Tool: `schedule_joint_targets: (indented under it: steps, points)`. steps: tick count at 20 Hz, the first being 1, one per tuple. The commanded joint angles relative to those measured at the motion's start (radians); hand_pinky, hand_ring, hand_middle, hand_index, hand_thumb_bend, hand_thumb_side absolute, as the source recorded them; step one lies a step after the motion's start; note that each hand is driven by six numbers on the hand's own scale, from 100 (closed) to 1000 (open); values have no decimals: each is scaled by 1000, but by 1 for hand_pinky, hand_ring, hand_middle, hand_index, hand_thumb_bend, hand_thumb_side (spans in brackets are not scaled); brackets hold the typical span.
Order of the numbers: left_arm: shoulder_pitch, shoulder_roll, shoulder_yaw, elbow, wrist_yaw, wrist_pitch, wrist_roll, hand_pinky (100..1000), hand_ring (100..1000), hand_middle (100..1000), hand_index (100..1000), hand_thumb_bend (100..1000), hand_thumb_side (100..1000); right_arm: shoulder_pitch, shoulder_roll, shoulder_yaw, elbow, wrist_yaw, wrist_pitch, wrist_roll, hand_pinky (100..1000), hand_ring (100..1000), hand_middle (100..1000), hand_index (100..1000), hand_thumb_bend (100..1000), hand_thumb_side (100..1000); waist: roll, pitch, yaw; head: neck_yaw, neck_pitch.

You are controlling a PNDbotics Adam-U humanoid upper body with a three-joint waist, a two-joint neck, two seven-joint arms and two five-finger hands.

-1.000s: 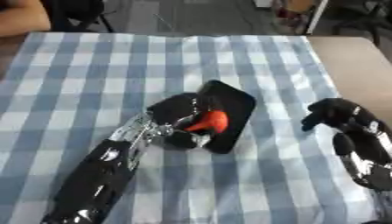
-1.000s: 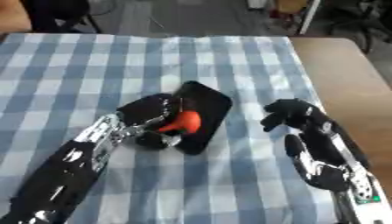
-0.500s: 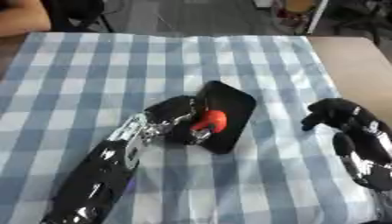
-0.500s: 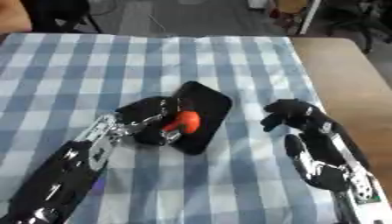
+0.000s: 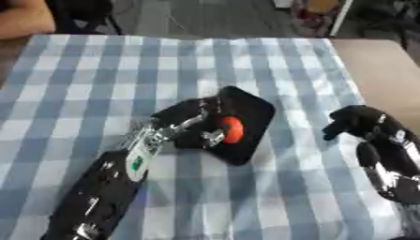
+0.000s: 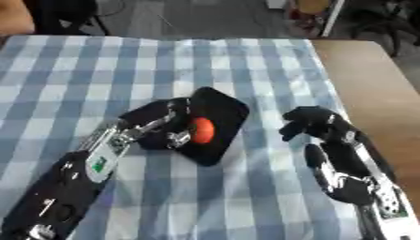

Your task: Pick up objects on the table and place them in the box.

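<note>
A bench draped in a blue-and-white checked cloth (image 5: 98, 75) fills the view. The robot's left hand (image 5: 193, 124) lies over the near edge of a flat black rounded-rectangular tray (image 5: 250, 115) at mid-bench, its fingers (image 5: 206, 137) open beside a small orange-red rounded object (image 5: 232, 130) that sits over the tray. The right hand (image 6: 308, 123) hovers just right of the tray, apart from it, fingers open and holding nothing.

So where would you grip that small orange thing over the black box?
Across its narrow middle, coming from the robot's left: the orange object looks like an upright oval, and the left hand is already open beside it over the black box, with its right side bare.
</note>
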Motion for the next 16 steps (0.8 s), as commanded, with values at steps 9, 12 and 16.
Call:
schedule_joint_targets:
  steps: [9,12,16]
  points:
    - [74,55,57,-332,478,177,71,750,726,952,803,344,884,-6,-7,-9,-8,9,-300,296,615,685,769,903,100,395,7,-10,6,-17,-20]
    - [99,68,72,-397,537,214,73,751,727,952,799,358,863,-6,-7,-10,-9,9,-299,296,615,685,769,903,100,395,8,-11,7,-20,-22]
    - [147,100,94,-510,605,252,81,751,730,951,798,379,832,-5,-7,-12,-8,11,-297,296,614,685,769,903,100,396,11,-12,9,-24,-23]
